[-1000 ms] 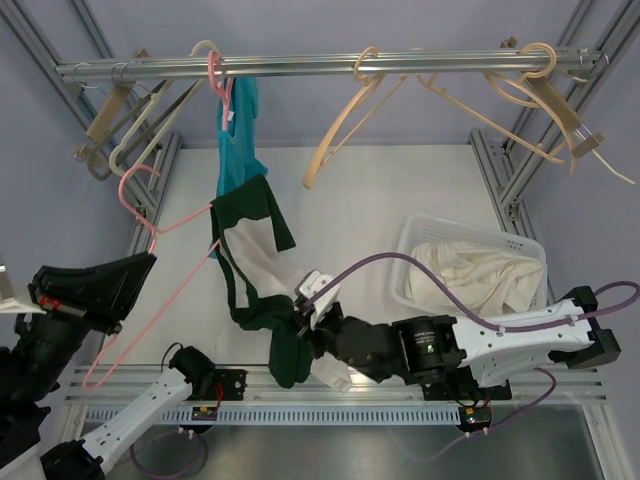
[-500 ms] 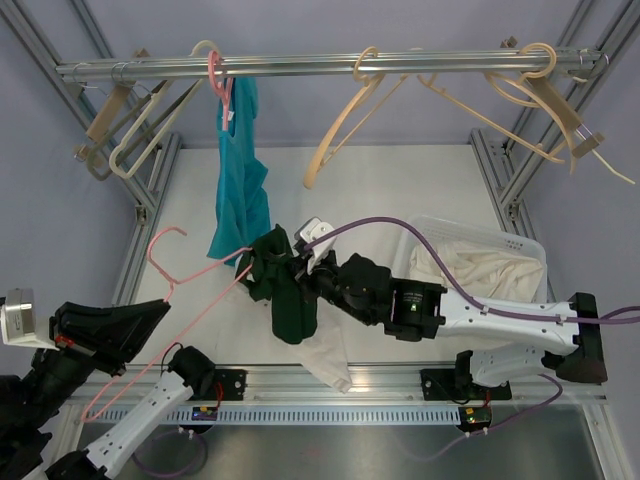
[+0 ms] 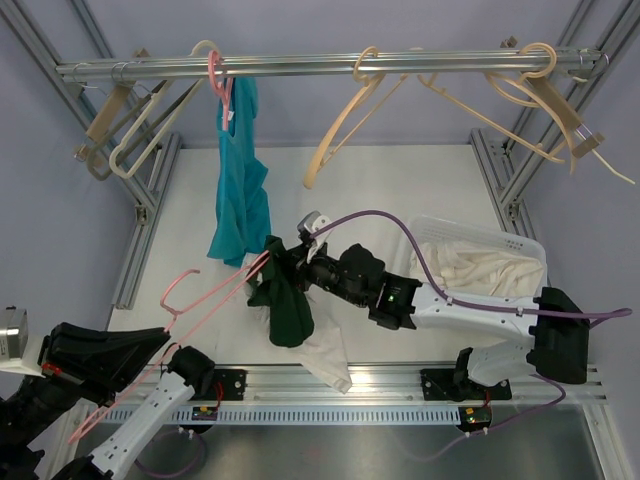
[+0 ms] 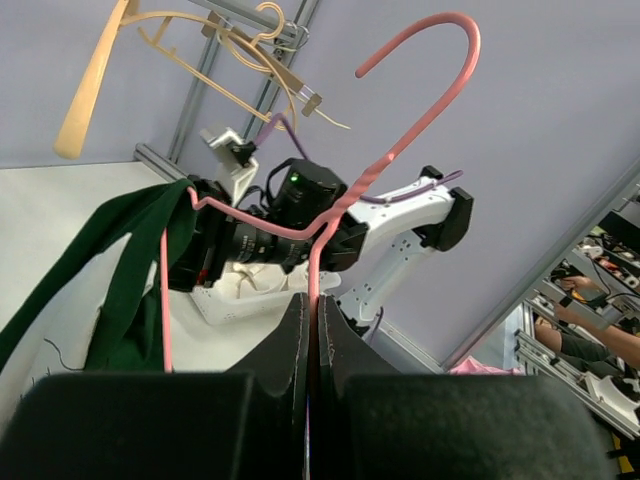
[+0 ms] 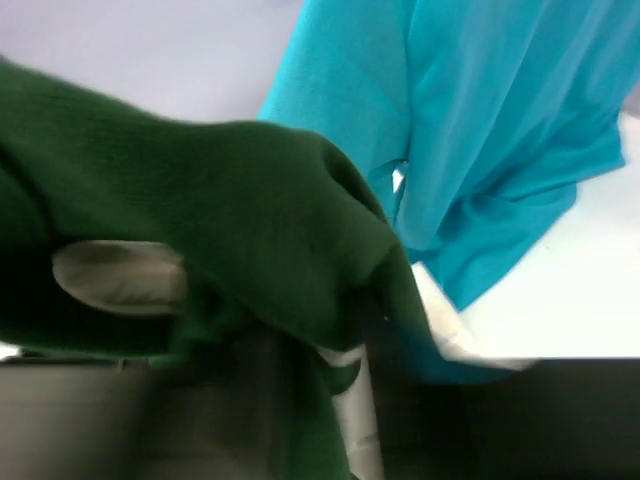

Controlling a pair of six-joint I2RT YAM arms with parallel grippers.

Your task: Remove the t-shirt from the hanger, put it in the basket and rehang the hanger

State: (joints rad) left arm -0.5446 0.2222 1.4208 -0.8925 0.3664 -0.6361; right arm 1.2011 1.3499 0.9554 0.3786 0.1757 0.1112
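Where the left gripper (image 4: 312, 315) has its jaws pressed together on the wire of the pink hanger (image 4: 165, 300), the dark green t-shirt (image 3: 288, 305) hangs bunched from that hanger's far arm, above the table (image 3: 380, 200) toward its near edge. Right gripper (image 3: 296, 268): buried in the green cloth, jaws slightly open, whether closing on it cannot be told. Teal garment (image 3: 240, 190): hung from the rail, just beside the t-shirt.

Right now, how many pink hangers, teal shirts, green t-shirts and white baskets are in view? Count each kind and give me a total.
Pink hangers: 2
Teal shirt: 1
Green t-shirt: 1
White basket: 1
Total: 5
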